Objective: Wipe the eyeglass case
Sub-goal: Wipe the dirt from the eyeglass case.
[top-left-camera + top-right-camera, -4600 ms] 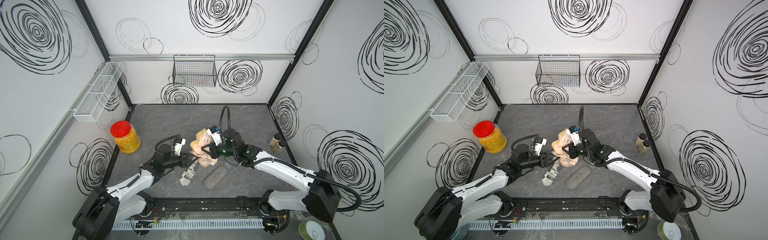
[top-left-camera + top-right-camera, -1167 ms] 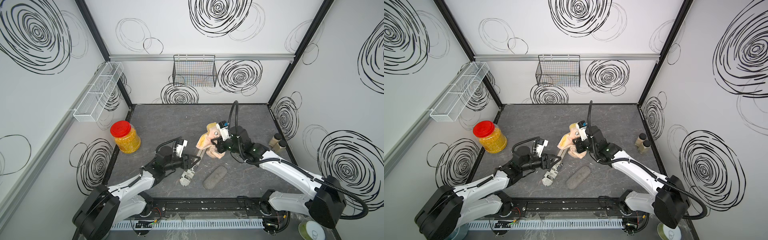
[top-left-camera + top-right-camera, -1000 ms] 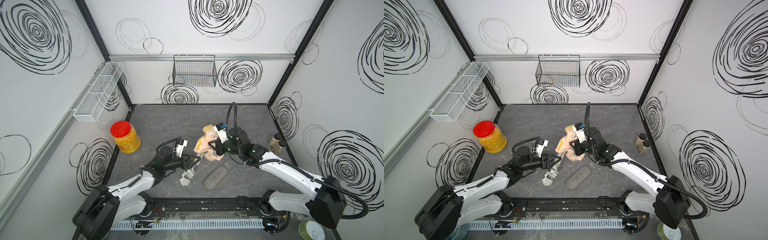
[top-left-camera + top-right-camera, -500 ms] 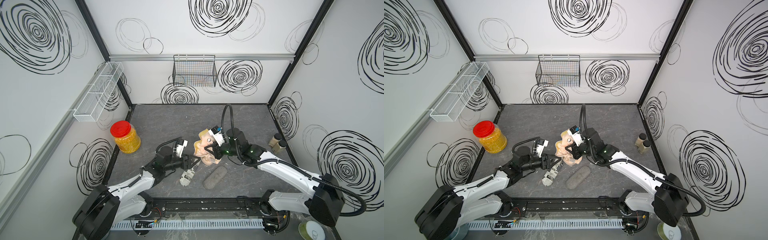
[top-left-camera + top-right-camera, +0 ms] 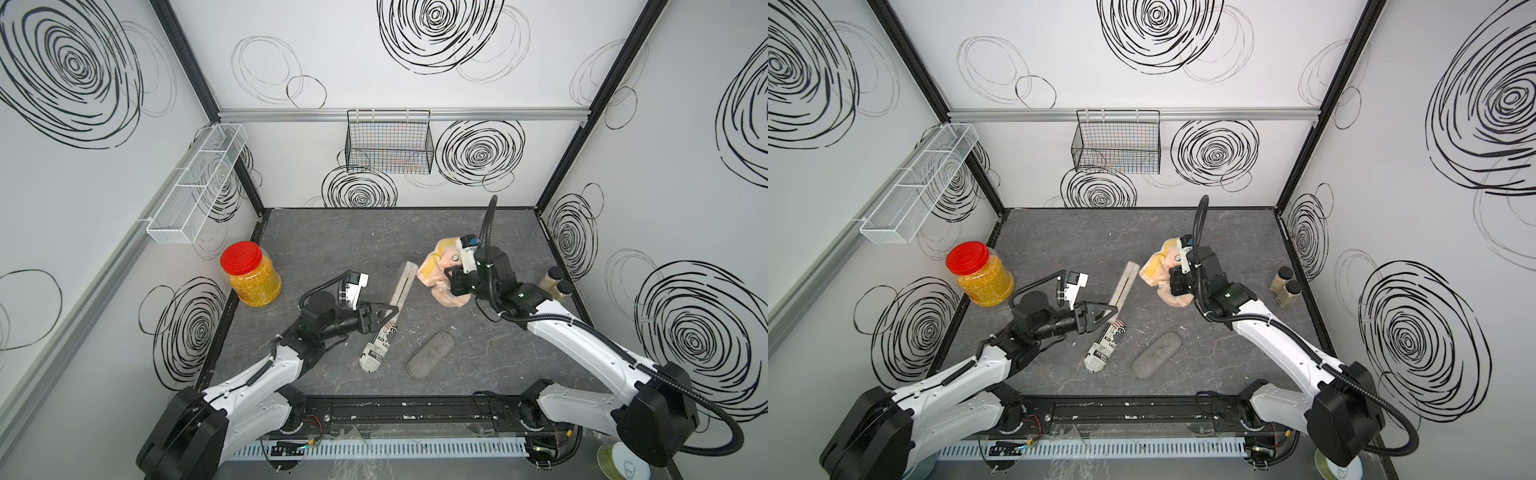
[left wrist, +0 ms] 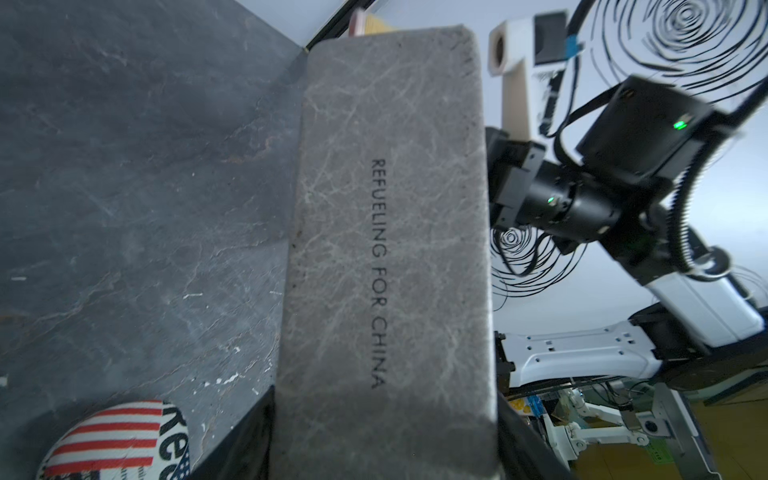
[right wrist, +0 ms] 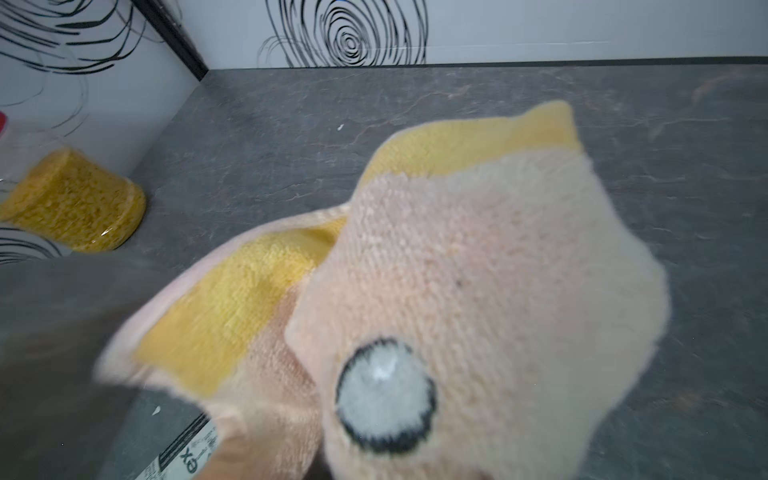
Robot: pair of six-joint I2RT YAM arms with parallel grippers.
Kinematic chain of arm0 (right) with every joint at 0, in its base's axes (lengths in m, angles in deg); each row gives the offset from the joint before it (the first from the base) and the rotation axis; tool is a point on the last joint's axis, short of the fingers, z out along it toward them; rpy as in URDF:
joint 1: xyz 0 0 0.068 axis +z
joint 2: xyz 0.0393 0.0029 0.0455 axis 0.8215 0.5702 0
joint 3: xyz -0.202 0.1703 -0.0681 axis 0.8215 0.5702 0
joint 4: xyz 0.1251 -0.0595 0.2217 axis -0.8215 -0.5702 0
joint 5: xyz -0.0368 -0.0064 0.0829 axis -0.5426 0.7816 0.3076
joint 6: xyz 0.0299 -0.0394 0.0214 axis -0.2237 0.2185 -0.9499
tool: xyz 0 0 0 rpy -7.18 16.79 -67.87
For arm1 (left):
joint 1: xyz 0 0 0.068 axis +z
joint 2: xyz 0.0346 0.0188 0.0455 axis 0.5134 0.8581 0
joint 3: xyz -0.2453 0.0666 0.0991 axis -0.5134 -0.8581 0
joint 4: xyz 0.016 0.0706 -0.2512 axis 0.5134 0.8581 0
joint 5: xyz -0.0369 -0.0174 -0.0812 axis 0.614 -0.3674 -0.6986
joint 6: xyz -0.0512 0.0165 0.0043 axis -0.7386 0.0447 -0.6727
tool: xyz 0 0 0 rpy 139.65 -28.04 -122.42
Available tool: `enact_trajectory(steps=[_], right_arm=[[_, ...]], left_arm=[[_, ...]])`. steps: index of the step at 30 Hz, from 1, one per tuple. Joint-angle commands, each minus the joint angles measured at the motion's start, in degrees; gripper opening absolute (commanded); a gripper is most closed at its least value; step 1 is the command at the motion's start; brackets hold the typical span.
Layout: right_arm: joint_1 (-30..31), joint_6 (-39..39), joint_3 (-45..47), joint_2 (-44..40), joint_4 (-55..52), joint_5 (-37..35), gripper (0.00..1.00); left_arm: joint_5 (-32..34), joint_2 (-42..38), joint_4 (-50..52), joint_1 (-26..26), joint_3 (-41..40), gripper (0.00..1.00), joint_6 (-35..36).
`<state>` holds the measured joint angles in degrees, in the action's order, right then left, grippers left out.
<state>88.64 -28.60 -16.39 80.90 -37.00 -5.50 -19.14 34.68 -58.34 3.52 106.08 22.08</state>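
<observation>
The eyeglass case is a flat grey oblong printed with black letters. It is held by its near end, tilted up off the table, with my left gripper shut on it; dark fingers flank its sides. My right gripper is shut on a peach and yellow cloth, which hides its jaws. The cloth hangs just right of the case's far end; contact cannot be told.
A newspaper-print case and a grey oval case lie near the front. A red-lidded jar stands at the left wall, two small brown bottles at the right wall. A wire basket hangs on the back wall.
My right gripper swept the cloth left over the held case, then drew it back to the right and farther away. The left arm and the case have risen a little.
</observation>
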Motion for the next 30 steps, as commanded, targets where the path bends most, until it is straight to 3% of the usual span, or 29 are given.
enact_trajectory(steps=[1,4,9,13,18,21,25,28,30], right_arm=[[-0.53,0.05,0.7,-1.74,-2.87,-6.09,0.0],[-0.69,0.24,-0.24,-0.43,-7.2,-7.44,0.0],[1.3,4.92,0.04,0.31,-6.32,6.51,0.0],[7.54,8.04,-0.27,1.45,-3.66,7.73,0.0],[9.91,7.34,-2.77,4.53,-2.72,12.38,0.01],[9.97,7.61,-3.96,5.24,-2.17,10.54,0.0],[9.08,5.7,-5.15,5.77,-2.19,-0.14,0.0],[7.58,5.97,-6.04,6.34,-3.17,3.46,0.0],[8.02,6.97,-6.16,6.61,-3.19,10.0,0.0]], left_arm=[[-3.33,-1.88,-7.45,1.8,1.4,0.61,-3.36],[-4.65,-1.13,-6.99,2.64,3.22,0.61,-4.73],[-5.32,1.16,-6.29,2.03,5.36,0.61,-4.67],[-5.4,3.0,-6.52,0.29,6.2,0.61,-4.36],[-5.89,4.27,-5.27,-1.32,7.45,0.62,-3.19],[-6.01,4.27,-4.2,-1.39,7.77,0.62,-2.33],[-6.59,4.79,-3.7,-1.87,7.82,0.62,-2.0],[-6.92,5.32,-3.68,-2.74,7.96,0.62,-1.67],[-6.97,5.82,-3.08,-3.03,8.25,0.62,-1.07]])
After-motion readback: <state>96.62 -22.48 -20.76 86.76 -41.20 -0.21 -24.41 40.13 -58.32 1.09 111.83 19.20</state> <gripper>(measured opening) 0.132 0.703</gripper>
